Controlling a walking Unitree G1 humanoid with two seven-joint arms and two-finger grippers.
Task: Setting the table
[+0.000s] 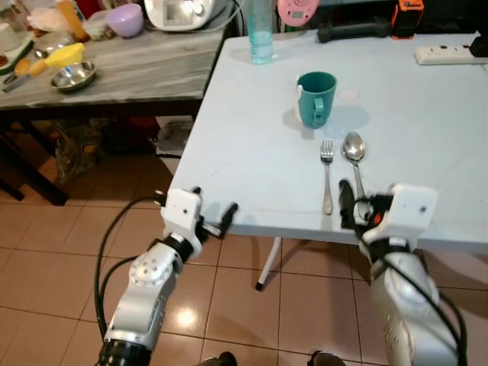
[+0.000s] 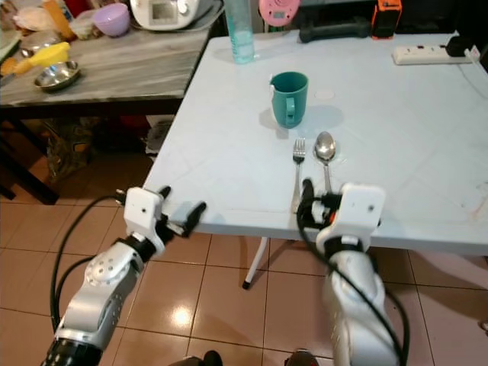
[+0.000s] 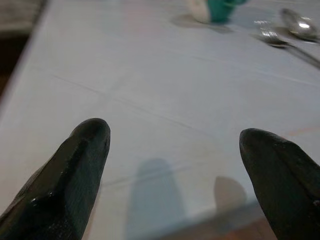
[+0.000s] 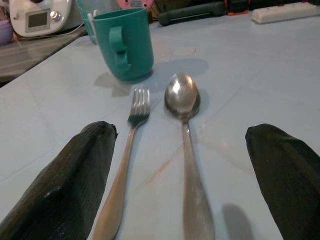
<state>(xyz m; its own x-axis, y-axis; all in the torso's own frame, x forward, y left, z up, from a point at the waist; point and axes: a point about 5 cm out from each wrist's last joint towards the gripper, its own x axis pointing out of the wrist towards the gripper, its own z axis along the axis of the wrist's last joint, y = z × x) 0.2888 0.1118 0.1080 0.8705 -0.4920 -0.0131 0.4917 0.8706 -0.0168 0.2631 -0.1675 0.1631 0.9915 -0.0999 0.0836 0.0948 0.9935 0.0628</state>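
The left gripper (image 1: pixel 212 212) hovers at the white table's (image 1: pixel 427 114) front left edge, jaws wide and holding nothing. A teal mug (image 1: pixel 316 98) stands mid-table; before it 1 fork (image 1: pixel 327 174) and 1 spoon (image 1: pixel 354 160) lie side by side near the front edge. The right gripper (image 4: pixel 182 185) straddles their handles, jaws wide.

You see a pale blue table (image 1: pixel 252 145) with a teal mug (image 1: pixel 316 97) on it. The fork (image 1: pixel 327 171) and the spoon (image 1: pixel 354 156) beside it are shiny silver. The right gripper (image 4: pixel 175 200) and the left gripper (image 3: pixel 175 175) have black fingers, and their wrist housings are white. The floor (image 1: pixel 69 252) has reddish-brown tiles with dark joints. The side table (image 1: pixel 130 65) has a grey streaked top, and you see on it a lilac bowl (image 1: pixel 126 19) and a steel bowl (image 1: pixel 73 76).
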